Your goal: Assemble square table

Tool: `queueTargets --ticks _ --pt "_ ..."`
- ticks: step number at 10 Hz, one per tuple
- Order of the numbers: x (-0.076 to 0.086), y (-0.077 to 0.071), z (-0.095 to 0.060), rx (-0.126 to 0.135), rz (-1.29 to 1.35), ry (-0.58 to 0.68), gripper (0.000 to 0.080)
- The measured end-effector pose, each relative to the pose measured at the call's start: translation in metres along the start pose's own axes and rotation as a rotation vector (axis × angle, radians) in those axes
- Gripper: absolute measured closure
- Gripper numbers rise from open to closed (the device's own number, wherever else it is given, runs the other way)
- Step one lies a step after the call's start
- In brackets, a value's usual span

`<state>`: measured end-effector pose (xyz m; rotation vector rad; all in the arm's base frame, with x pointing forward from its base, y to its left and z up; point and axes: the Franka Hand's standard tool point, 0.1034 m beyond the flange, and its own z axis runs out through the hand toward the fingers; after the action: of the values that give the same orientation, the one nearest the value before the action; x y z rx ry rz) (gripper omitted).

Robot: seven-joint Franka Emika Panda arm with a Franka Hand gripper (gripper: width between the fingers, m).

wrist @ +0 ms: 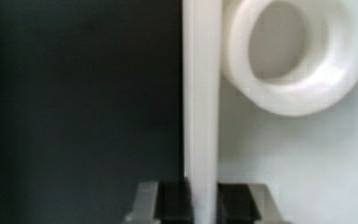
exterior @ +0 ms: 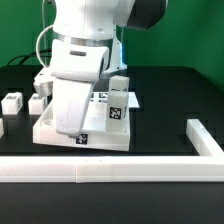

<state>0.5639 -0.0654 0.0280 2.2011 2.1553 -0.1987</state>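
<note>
Tabletop (exterior: 108, 136) — one upright leg (exterior: 120, 100) on it, two loose legs (exterior: 12, 101) (exterior: 37, 103).

White tabletop (wrist: 304, 165) with a big round hole (wrist: 297, 48). Thin rim (wrist: 201, 100) pinched between the jaws. Dark bench (wrist: 69, 100) beside it.

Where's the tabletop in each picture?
Exterior view: tabletop in the middle, under the arm.
Wrist view: close up, its rim between the fingers of the hand.
Shared landmark: the tabletop's raised rim.
</note>
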Motion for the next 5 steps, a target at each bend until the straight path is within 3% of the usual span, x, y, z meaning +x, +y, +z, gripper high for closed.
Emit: queueTargets --ticks 1,5 --pt "0.003 0.0 -0.001 0.009 -0.051 -0.011 0.0742" --pt "0.042 0.02 -0.016 0.049 -0.262 -0.028 0.0742"
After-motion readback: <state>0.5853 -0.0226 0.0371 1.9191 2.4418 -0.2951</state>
